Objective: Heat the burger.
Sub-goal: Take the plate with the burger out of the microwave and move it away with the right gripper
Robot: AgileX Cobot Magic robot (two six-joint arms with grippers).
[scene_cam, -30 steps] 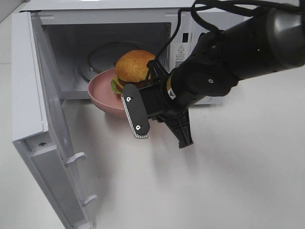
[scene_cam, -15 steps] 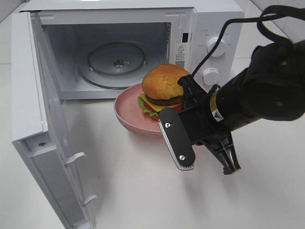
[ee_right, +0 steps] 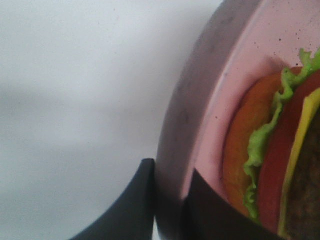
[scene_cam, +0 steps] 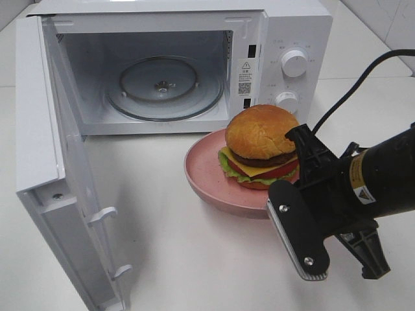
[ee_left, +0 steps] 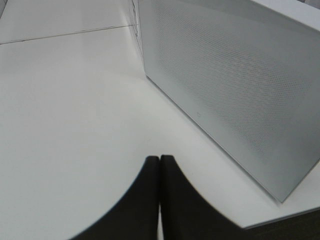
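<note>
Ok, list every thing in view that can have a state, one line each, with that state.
microwave door: swung wide open.
microwave: cavity empty, glass turntable bare.
burger: whole, upright on the pink plate, outside the microwave.
pink plate: in front of the microwave, rim pinched.
right gripper: shut on the plate rim.
left gripper: shut, holding nothing.

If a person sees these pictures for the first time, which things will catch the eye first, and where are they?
The burger stands out most: it sits on a pink plate held above the white table, in front of the microwave's control knobs. Behind it, the microwave stands with its door swung wide open at the left and its glass turntable bare. The right claw is shut on the plate's rim.
</note>
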